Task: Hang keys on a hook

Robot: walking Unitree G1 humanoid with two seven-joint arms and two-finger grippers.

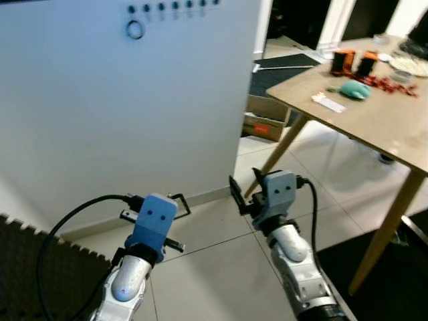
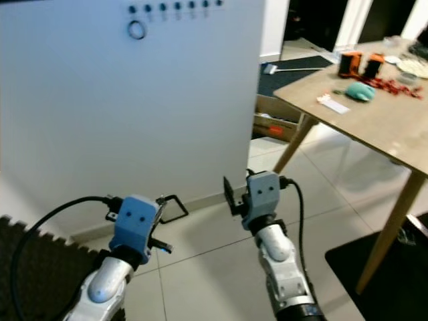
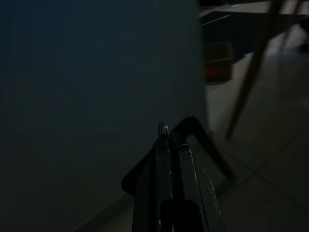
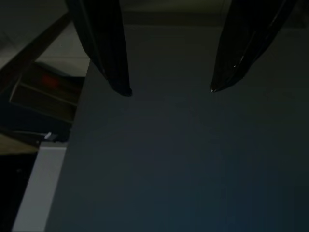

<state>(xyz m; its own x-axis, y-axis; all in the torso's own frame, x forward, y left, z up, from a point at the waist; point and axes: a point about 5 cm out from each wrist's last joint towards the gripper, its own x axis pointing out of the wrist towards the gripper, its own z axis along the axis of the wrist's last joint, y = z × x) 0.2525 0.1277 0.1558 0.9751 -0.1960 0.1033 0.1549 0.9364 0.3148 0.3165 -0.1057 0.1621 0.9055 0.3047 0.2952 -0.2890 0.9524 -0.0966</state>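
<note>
Facing a tall white panel with a row of small dark hooks along its top edge, the robot holds both arms low over the pale tiled floor. A black ring hangs on the panel just below the leftmost hooks. The left gripper, close to the foot of the panel, has its fingers pressed together; in the left wrist view a thin metal loop shows at their tips, too dark to identify. The right gripper, beside the panel's right edge, has its two black fingers spread apart, nothing between them. A light wooden table stands at right, bearing a teal object and two orange-and-black items.
</note>
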